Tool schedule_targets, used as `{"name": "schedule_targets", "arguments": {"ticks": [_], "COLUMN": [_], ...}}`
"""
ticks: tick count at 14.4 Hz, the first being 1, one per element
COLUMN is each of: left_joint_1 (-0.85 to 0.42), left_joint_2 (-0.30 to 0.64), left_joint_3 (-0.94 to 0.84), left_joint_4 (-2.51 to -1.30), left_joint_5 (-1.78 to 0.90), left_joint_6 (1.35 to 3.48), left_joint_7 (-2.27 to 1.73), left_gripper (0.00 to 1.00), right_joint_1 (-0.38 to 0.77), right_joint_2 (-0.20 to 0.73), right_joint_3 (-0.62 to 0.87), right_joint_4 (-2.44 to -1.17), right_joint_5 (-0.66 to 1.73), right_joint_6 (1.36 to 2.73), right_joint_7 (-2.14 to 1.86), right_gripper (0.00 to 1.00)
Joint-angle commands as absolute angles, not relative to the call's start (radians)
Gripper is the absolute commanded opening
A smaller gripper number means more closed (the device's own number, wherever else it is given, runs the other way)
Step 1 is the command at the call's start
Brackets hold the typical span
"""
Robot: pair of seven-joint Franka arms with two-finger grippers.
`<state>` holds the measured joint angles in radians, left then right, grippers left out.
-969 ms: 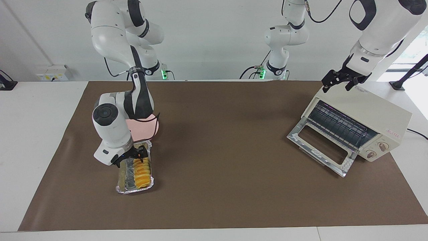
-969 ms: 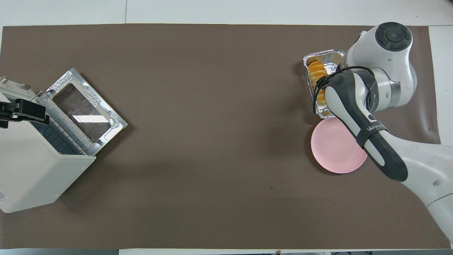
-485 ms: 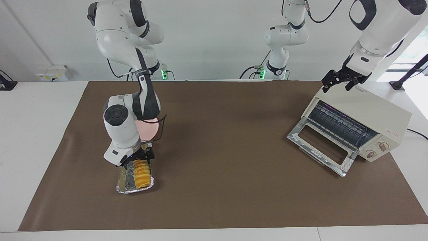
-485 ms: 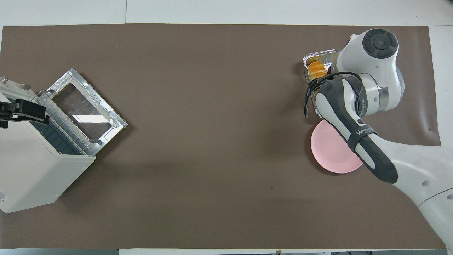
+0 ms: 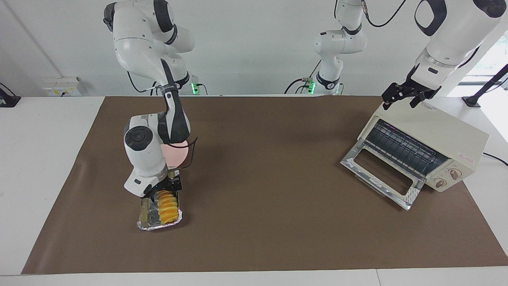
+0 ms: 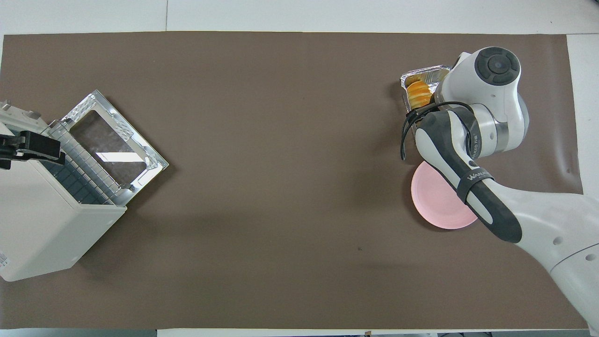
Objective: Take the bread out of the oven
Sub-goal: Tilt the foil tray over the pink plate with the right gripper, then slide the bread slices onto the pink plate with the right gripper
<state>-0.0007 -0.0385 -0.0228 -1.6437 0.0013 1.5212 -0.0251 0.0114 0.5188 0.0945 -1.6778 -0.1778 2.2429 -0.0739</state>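
Lying in a crinkled foil tray (image 5: 147,222) on the brown mat (image 5: 258,178) toward the right arm's end of the desk (image 5: 39,159), the bread (image 5: 168,207) shows its golden ridged segments; the tray sits just beside a pink plate (image 6: 437,206), farther from the robots than the plate. The right claw (image 5: 164,188) is down at the tray's nearer end, its black fingers on either side of the loaf's near end, but whether they press on it cannot be told. In the overhead view the arm's wrist hides most of the tray. A black band on that arm's forearm carries white lettering that seems to begin "WANA"; the rest is not legible.

Toward the left arm's end stands the oven (image 5: 444,139), cream-white, its glass door (image 5: 381,174) dropped open onto the mat and the dark wire rack (image 5: 401,149) showing inside, with two round knobs (image 5: 447,178) on its front. A small reddish label on its side is too small to read. The left claw (image 5: 405,97) hangs over the oven's top edge, jaws spread wide, gripping nothing; this arm waits.
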Motion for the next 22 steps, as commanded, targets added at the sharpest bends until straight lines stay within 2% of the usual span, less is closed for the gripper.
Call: {"name": "schedule_targets", "arguments": {"ticks": [1,6,8,13,14,18,20,22], "left_joint_1": [0.003,0.003,0.003,0.006,0.006,0.005,0.006,0.006], "left_joint_2": [-0.048,-0.049,-0.049,-0.049,-0.049,-0.048,-0.048,-0.048], "left_joint_3": [-0.02,-0.02,-0.02,-0.02,-0.02,-0.02,-0.02,-0.02], "left_joint_4": [-1.649,-1.649,-1.649,-1.649,-1.649,-1.649,-1.649,-1.649], "left_joint_5": [-0.017,-0.017,-0.017,-0.017,-0.017,-0.017,-0.017,-0.017], "left_joint_6": [1.529,1.529,1.529,1.531,1.529,1.529,1.531,1.531], "left_joint_7": [-0.009,-0.009,-0.009,-0.009,-0.009,-0.009,-0.009,-0.009], "left_gripper": [1.0,1.0,1.0,1.0,1.0,1.0,1.0,1.0], "right_joint_1": [0.0,0.003,0.011,0.014,0.014,0.006,-0.003,-0.015], "right_joint_2": [0.505,0.491,0.462,0.326,0.277,0.08,-0.015,-0.108], "right_joint_3": [0.103,0.103,0.101,0.107,0.109,0.109,0.109,0.109], "right_joint_4": [-1.698,-1.681,-1.661,-1.673,-1.712,-1.948,-2.105,-2.295], "right_joint_5": [-0.201,-0.201,-0.202,-0.193,-0.187,-0.072,-0.035,-0.023], "right_joint_6": [2.252,2.197,2.128,1.956,1.915,1.92,2.003,2.161], "right_joint_7": [-0.054,-0.055,-0.057,-0.048,-0.035,-0.018,-0.018,-0.02], "right_gripper": [0.0,0.0,0.0,0.0,0.0,0.0,0.0,0.0]}}
